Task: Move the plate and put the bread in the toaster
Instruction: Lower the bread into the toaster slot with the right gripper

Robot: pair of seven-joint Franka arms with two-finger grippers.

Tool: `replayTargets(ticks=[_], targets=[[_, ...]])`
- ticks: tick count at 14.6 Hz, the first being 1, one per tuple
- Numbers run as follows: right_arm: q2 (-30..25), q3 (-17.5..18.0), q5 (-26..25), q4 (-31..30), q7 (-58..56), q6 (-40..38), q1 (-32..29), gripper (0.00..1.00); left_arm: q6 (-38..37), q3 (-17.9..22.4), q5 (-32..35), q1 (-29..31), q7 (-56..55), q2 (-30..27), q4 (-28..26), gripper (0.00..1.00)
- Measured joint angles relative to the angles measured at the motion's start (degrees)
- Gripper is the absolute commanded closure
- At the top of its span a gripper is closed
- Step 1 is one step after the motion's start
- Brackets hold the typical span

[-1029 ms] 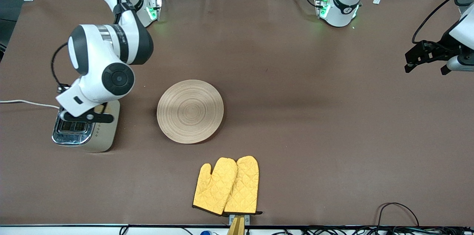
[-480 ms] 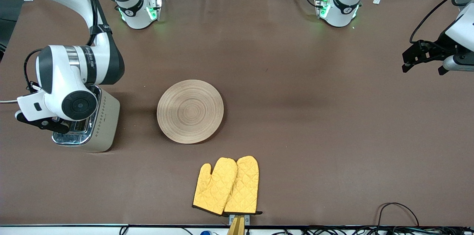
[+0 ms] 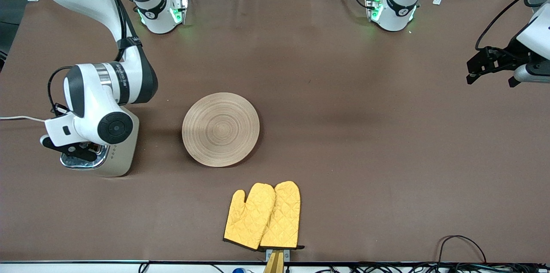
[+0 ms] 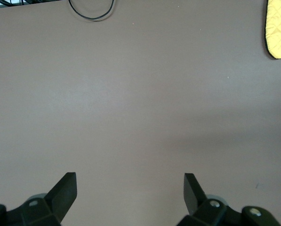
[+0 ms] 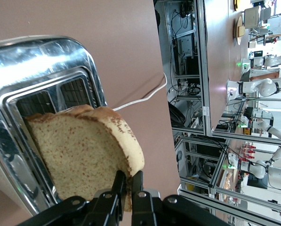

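My right gripper [image 3: 71, 151] is over the cream toaster [image 3: 118, 159] near the right arm's end of the table. In the right wrist view the gripper [image 5: 128, 177] is shut on a crust edge of the speckled brown bread slice [image 5: 81, 150]. The slice hangs tilted over the toaster's chrome top [image 5: 41, 59], with its far edge at the two slots. In the front view the wrist hides the bread. The wooden plate [image 3: 220, 129] lies mid-table, bare. My left gripper [image 3: 492, 76] waits open over the left arm's end of the table, and its own view [image 4: 130, 181] shows mostly bare mat below it.
A pair of yellow oven mitts [image 3: 263, 216] lies near the front edge, nearer to the camera than the plate; one mitt shows in the left wrist view [image 4: 279, 28]. The toaster's white cord [image 3: 21, 118] runs off the table's end. A black cable [image 4: 91, 12] loops at the table's edge.
My right hand swung with the bread from above the toaster out toward the table's end, then partly back over the toaster. The left gripper barely moved. The plate and mitts stayed put.
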Motion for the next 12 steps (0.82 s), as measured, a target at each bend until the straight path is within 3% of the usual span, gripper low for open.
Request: replayTargets(ticks=[1,2,3,6,10,12], targets=[[0.3,0.0,0.0,-0.1,0.1,0.9,0.0,0.54,0.0,0.0,0.0,0.0,0.0,0.0,0.0,0.00],[0.7,0.0,0.0,-0.1,0.2,1.7,0.0,0.14,0.0,0.0,0.0,0.0,0.0,0.0,0.0,0.00],[1.2,0.0,0.0,-0.1,0.2,2.1,0.0,0.00,0.0,0.0,0.0,0.0,0.0,0.0,0.0,0.00],[1.3,-0.2,2.7,2.5,-0.3,2.4,-0.2,0.00,0.0,0.0,0.0,0.0,0.0,0.0,0.0,0.00],[-5.7,-0.8,16.2,8.6,-7.3,-0.5,-5.4,0.00,0.0,0.0,0.0,0.0,0.0,0.0,0.0,0.00],[-11.7,-0.9,25.9,9.0,-9.2,-2.9,-9.7,0.00,0.0,0.0,0.0,0.0,0.0,0.0,0.0,0.00]])
